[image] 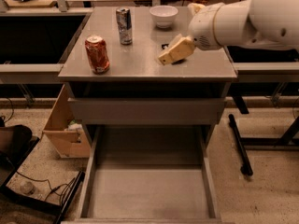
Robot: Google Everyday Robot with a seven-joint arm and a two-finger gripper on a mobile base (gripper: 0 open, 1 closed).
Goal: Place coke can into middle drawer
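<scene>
Red coke can (97, 54) near front-left corner; gripper (164, 59) over cabinet top (140, 66)

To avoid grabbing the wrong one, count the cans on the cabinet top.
2. The coke can stands front-left; the slim silver can stands behind it, near the bowl. The claw hovers to their right; its arm could hide more.

Two cans (97, 54) (124, 25), bowl (163, 16), pincer (169, 55) over cabinet (140, 65)
</scene>
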